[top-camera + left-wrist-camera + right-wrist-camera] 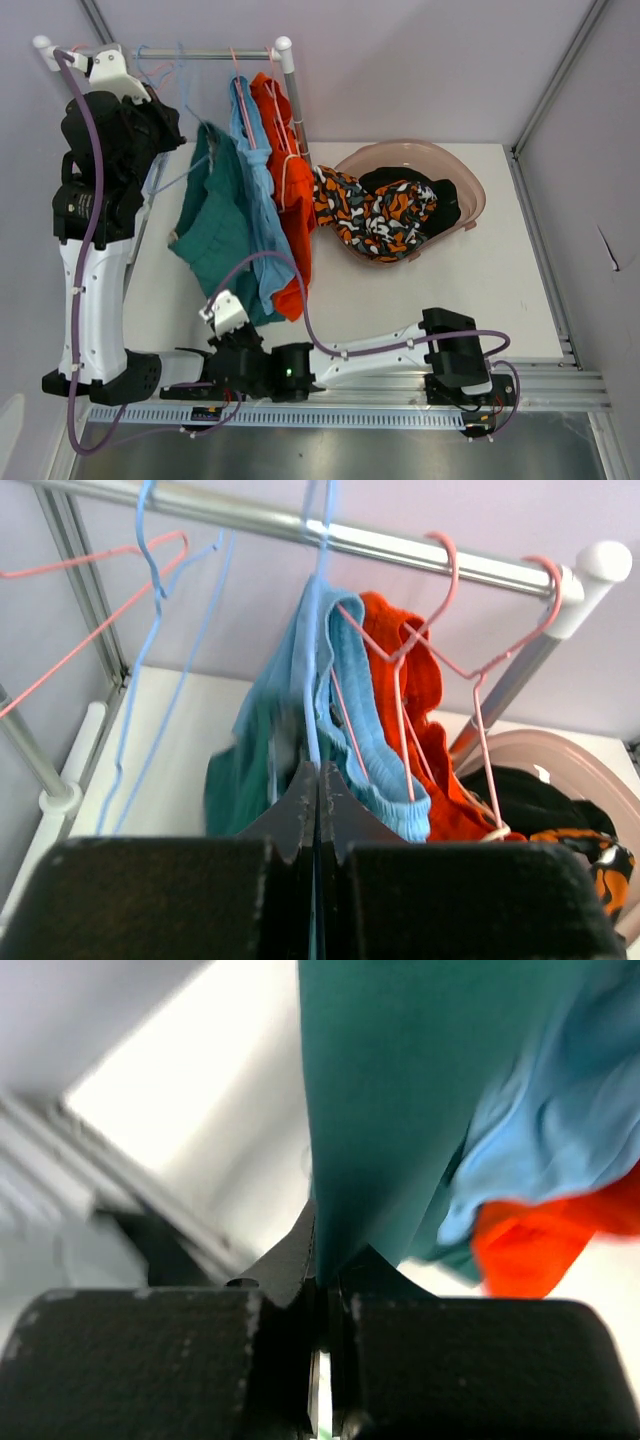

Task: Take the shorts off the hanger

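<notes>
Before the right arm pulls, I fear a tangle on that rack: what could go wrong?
1. The right gripper pinches only the lower edge of the teal shorts, so the cloth may slip out.
2. The light blue shorts and orange shorts hang pressed against the teal pair and could get dragged along.
3. The left gripper is shut on the blue hanger, a thin wire that might twist.
</notes>
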